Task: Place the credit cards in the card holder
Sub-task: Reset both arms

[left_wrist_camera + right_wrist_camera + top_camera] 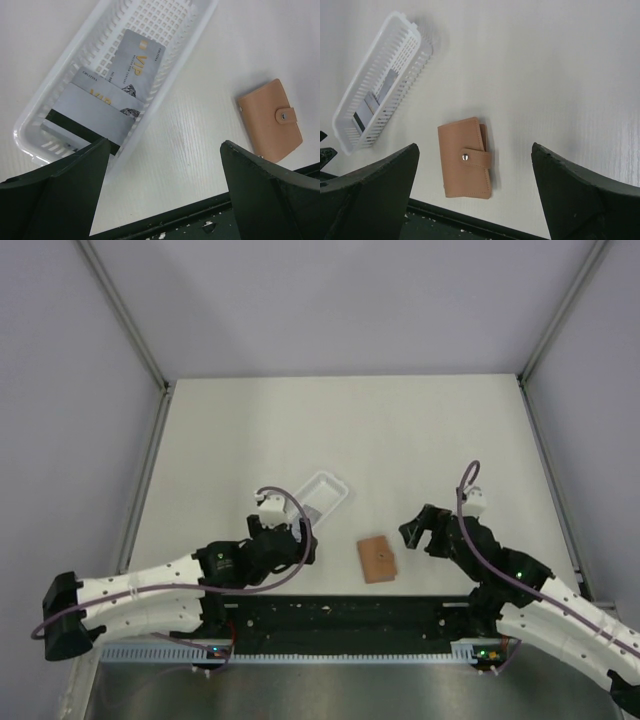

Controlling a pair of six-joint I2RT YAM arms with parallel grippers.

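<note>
Silvery credit cards point(137, 62) with gold lettering lie overlapped inside a white slotted tray point(65, 65); the nearest card point(95, 117) shows its dark stripe. The orange-brown card holder point(267, 120) lies shut on the table, its snap strap fastened, to the right of the tray. My left gripper point(165, 144) hangs open above the bare table beside the tray's near end, holding nothing. My right gripper point(475, 147) is open to the right of the card holder point(462, 160), also with nothing in it. From above, the card holder point(377, 559) lies between the left gripper point(305, 540) and the right gripper point(420, 532).
The white tray point(325, 492) lies slantwise behind the left gripper, and the right wrist view shows this tray point(395, 55) at the upper left. A black rail point(340, 615) runs along the table's near edge. Grey walls with metal posts enclose the table.
</note>
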